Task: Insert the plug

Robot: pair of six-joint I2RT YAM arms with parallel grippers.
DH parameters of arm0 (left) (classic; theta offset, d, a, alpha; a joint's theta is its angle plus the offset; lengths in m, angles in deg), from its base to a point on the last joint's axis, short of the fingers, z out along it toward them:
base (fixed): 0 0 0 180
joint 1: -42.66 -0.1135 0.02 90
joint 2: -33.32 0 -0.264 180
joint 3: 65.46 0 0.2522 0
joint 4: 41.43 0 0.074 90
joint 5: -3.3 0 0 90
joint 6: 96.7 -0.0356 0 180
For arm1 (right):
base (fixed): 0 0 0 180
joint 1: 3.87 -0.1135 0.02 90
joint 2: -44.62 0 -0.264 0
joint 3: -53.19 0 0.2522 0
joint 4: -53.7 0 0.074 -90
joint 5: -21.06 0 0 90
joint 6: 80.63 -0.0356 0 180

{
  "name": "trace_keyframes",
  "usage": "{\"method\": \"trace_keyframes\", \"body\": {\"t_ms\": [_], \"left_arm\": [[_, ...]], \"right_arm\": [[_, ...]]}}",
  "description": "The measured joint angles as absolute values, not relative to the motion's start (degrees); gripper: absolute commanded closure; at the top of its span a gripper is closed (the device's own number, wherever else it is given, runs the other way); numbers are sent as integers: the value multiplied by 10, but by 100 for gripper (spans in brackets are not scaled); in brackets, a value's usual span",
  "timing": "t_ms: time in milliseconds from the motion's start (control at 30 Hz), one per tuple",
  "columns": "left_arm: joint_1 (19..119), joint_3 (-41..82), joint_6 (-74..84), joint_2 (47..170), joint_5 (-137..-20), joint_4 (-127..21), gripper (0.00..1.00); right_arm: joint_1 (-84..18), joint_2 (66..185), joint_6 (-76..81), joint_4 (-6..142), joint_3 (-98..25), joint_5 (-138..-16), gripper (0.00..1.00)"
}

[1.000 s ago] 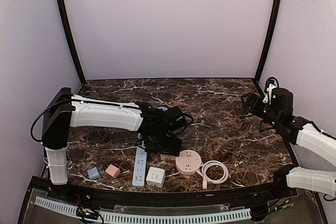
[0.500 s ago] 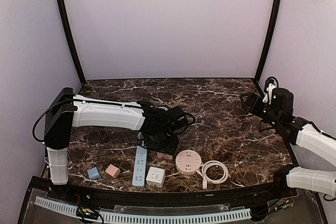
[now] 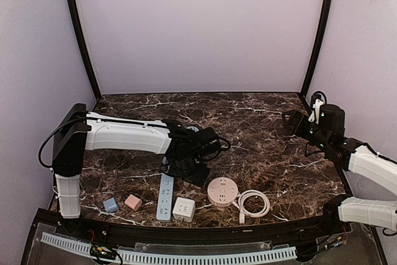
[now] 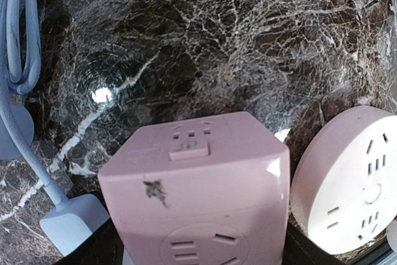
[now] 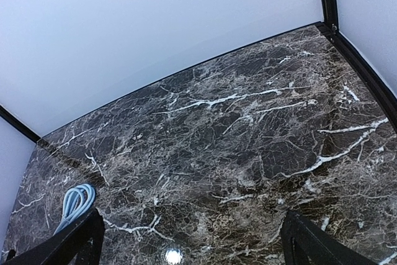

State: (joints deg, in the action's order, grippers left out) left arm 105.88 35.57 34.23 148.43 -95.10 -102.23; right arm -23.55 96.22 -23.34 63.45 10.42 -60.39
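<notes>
Along the bottom of the top view lies a row on the marble table [image 3: 267, 147]. It holds one small blue block [image 3: 111, 204], one small pink block [image 3: 133, 201], one blue power strip [image 3: 165, 195], one white cube socket [image 3: 183, 209] and one coiled white cable [image 3: 254, 203]. The strip's long axis runs from the bottom of the frame upward, leaning slightly right. The cable's white plug end [image 3: 242, 218] points toward the bottom edge. One round pink socket [image 3: 223, 190] sits just above that row, right of the strip.

Directly above the strip's upper end hangs the left gripper [image 3: 193, 172]. In the left wrist view the pink cube socket [image 4: 198, 197] fills the lower centre. The jaws stand on its two sides at the bottom corners, parted by more than the cube's width, and do not yet clamp it. As a cube it has no long axis. One socket face points at the lens, and the face with a raised tab points to the top of the frame. The round socket is close on its right, and the strip's end is at lower left.

One looped blue cable [image 4: 18, 29] lies beyond, at upper left.

At the right of the top view the right gripper [image 3: 290, 121] hovers above the table. Its fingertips [image 5: 80, 240] are spread wide with nothing between them.
</notes>
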Motion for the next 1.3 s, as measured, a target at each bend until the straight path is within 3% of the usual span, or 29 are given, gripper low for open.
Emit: {"method": "trace_keyframes", "body": {"t_ms": [233, 433, 700, 1300], "left_arm": [[1059, 356, 341, 1484, -955, -1022, 40], [1059, 356, 341, 1484, -955, -1022, 60], [1059, 329, 320, 1468, -955, -982, 76], [1058, 132, 127, 1318, -973, -599, 95]], "right_arm": [[-235, 962, -233, 632, 104, -605, 1], [-235, 968, -233, 631, 104, -608, 1], [-235, 978, -228, 626, 104, -624, 1], [-236, 1090, -154, 560, 47, -835, 2]]}}
